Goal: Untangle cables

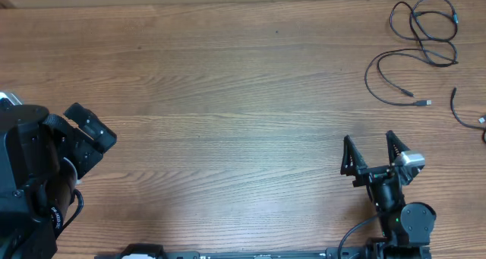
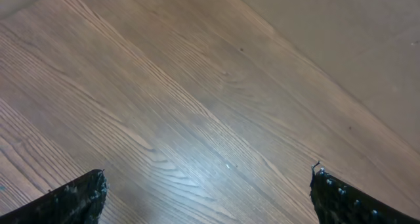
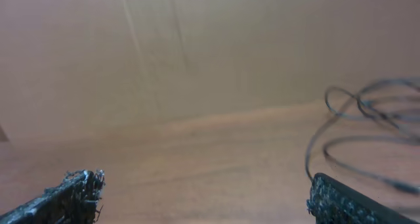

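The cables lie at the far right of the wooden table: thin black cords in loose overlapping loops, with a silver-tipped plug end toward the front. Another black cord lies at the right edge, partly cut off. They show blurred in the right wrist view. My right gripper is open and empty near the front edge, well short of the cables; it also shows in the right wrist view. My left gripper sits at the far left, open and empty over bare wood, as the left wrist view shows.
The wooden table runs from left to right, with its far edge at the top of the overhead view. A plain beige wall or backdrop stands beyond the table's far edge.
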### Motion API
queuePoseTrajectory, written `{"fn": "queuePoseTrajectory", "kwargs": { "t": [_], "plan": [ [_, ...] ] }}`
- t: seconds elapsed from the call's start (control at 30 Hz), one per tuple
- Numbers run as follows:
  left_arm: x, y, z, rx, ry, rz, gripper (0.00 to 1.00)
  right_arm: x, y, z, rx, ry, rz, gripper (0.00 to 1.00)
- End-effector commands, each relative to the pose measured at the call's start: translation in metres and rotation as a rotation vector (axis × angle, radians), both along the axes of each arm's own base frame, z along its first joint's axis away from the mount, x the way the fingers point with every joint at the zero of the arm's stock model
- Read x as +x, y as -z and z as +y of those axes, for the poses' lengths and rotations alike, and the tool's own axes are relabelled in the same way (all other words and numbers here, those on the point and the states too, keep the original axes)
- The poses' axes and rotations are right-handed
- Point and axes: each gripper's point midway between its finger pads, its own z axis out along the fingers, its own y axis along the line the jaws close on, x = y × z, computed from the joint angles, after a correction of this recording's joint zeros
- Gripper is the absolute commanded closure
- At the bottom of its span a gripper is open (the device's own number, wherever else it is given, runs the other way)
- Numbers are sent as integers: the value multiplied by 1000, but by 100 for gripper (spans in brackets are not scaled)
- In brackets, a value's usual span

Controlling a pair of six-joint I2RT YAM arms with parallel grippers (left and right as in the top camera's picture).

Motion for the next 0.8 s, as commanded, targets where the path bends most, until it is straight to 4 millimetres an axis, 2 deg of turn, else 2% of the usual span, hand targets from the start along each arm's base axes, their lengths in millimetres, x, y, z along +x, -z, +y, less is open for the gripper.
{"fn": "queuePoseTrajectory", "kwargs": {
  "t": [0.0,0.47,0.77],
  "plan": [
    [-1,-2,4,20,-8,-2,1,1,16,-6,-6,32,53,0],
    [-1,-2,4,20,-8,-2,0,1,16,-6,-166,34,33,0],
    [-1,-2,4,20,-8,-2,0,1,18,-13,-166,73,41,0]
  ]
}}
